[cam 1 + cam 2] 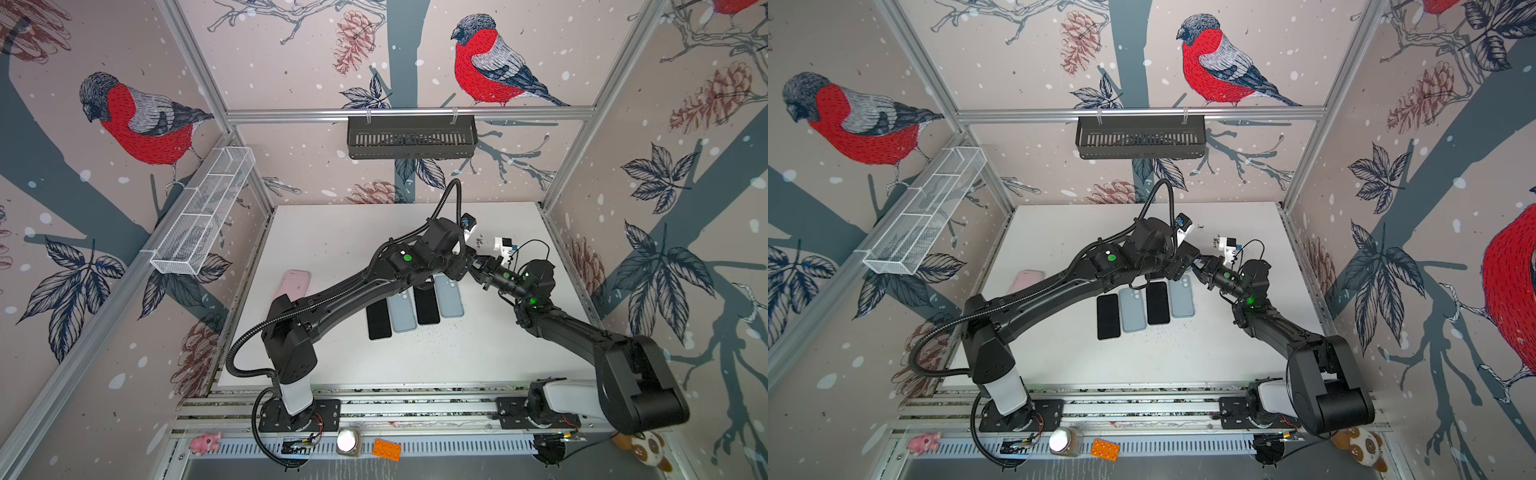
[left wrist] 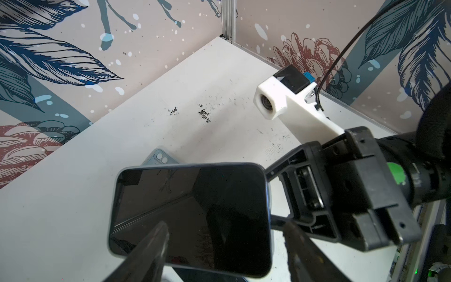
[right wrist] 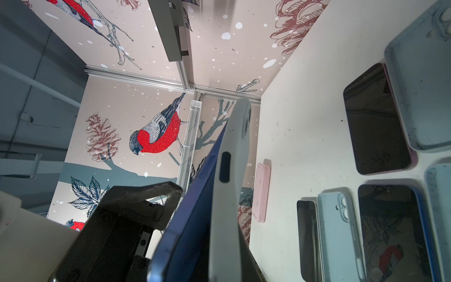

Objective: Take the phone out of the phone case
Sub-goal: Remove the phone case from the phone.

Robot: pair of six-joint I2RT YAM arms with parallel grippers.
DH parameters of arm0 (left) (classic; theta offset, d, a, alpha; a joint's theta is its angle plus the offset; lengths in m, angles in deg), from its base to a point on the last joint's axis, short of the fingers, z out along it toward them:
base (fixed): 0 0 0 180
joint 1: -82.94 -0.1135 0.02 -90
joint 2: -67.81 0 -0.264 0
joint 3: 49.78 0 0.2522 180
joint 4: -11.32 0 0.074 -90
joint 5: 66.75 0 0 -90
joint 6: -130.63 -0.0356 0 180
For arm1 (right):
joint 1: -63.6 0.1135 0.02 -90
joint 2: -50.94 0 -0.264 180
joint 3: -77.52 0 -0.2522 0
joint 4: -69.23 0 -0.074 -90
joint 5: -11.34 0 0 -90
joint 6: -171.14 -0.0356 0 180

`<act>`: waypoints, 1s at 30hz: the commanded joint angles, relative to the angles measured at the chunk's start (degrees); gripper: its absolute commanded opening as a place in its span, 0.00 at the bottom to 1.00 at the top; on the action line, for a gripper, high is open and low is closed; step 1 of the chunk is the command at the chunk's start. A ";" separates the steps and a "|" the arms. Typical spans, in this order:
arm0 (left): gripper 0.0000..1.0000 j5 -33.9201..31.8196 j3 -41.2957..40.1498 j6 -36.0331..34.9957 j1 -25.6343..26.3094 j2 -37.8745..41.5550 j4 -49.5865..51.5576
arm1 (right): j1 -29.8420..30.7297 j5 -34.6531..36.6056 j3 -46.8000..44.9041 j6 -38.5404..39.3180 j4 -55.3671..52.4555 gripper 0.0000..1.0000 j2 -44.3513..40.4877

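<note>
Two grippers are on one item. The right gripper (image 2: pixel 274 195) is clenched on one short end of the phone case (image 3: pixel 231 195). It holds the case in the air over the table (image 1: pixel 332 232), right of centre, just past the far end of the row lying there.

The phone (image 2: pixel 190 210) sits in the case, its dark screen facing the left wrist camera. In the right wrist view the dark blue phone edge stands a little apart from the pale case wall along one long side. I judge that side partly freed, but the phone is not yet out.

The left gripper (image 2: pixel 225 227) is released, fingers spread. One crosses in front of the screen, the other lies beside the end the right gripper holds. It pinches nothing.

Step in hand, as I read it: separation, with the left gripper lining up for a hold.

Next move calls for:
- a pinch on the phone body alone, clear of the case lip
- a pull away from the anchored end (the case looks soft and may drag)

Also on the table:
- black phones (image 1: pixel 379 320) and pale blue cases (image 1: pixel 402 313), in the row
- a pink item (image 1: pixel 297 282), far left

Writing: none legible and no brand visible. The only marks are green dots (image 1: pixel 407 257) on the arms
</note>
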 commanded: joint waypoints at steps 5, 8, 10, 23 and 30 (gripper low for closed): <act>0.73 -0.38 0.02 -1.22 0.17 -1.09 1.50 | 0.65 0.22 0.47 1.12 1.62 0.00 0.06; 0.73 -1.80 0.29 -1.23 0.15 -1.75 2.12 | 0.91 0.29 0.55 1.04 1.62 0.00 0.14; 0.72 -2.33 0.34 -1.32 0.13 -2.13 2.34 | 1.10 0.42 0.55 1.02 1.67 0.00 0.16; 0.66 -11.70 1.73 -2.39 1.47 -4.45 5.31 | 1.64 0.83 0.46 1.02 1.51 0.00 0.03; 0.61 -17.82 2.77 -3.38 2.51 -5.44 7.30 | 2.06 1.11 0.55 0.96 1.33 0.00 0.07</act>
